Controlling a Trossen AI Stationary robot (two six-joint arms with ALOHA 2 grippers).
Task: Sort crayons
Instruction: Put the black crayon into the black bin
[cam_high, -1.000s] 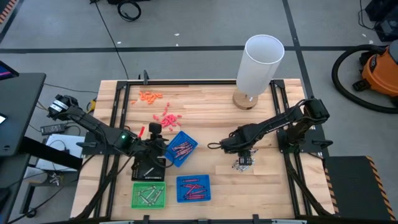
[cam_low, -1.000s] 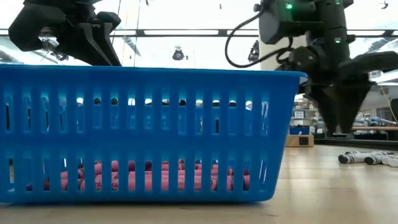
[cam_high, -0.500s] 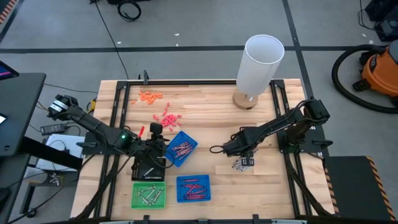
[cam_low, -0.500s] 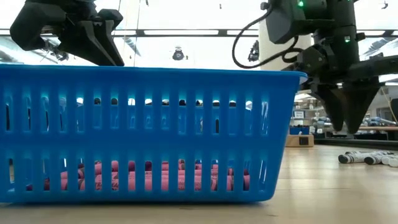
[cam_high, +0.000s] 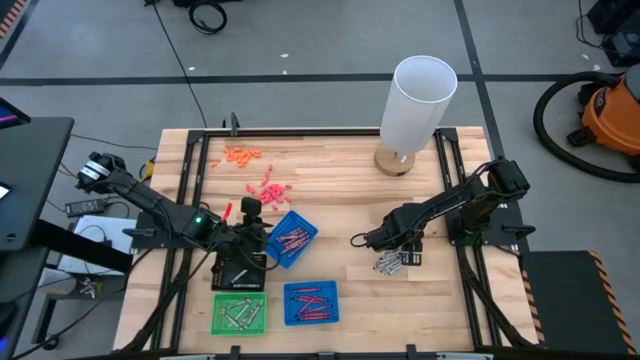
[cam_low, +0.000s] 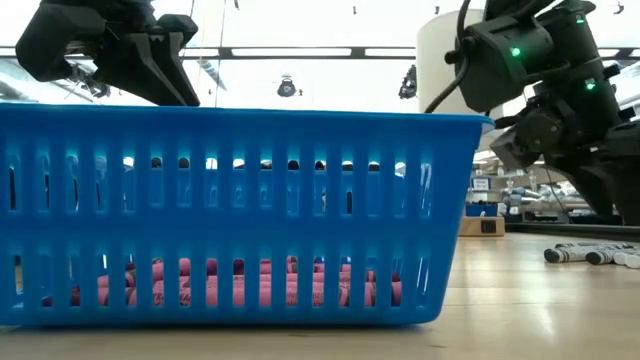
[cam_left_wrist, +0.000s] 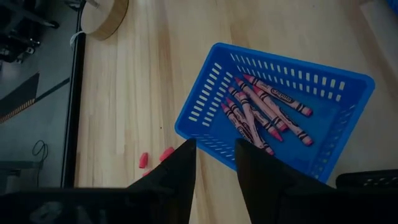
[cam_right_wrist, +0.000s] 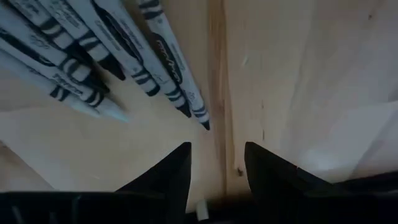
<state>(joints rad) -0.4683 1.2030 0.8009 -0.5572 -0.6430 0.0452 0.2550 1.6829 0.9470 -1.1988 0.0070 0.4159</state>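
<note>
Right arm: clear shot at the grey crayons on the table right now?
Probably yes. The right tool is open and empty, low over bare wood right beside the loose grey crayons, with nothing between. The trays sit well off to the left.

A wooden table (cam_high: 330, 200) carries four small trays: two blue (cam_high: 292, 238) (cam_high: 311, 303), one green (cam_high: 240, 313), one black. Grey crayons (cam_high: 390, 262), orange bits (cam_high: 241, 154) and a white cylinder (cam_high: 415, 105) lie on it.

Bright overhead light — soft shadows
</note>
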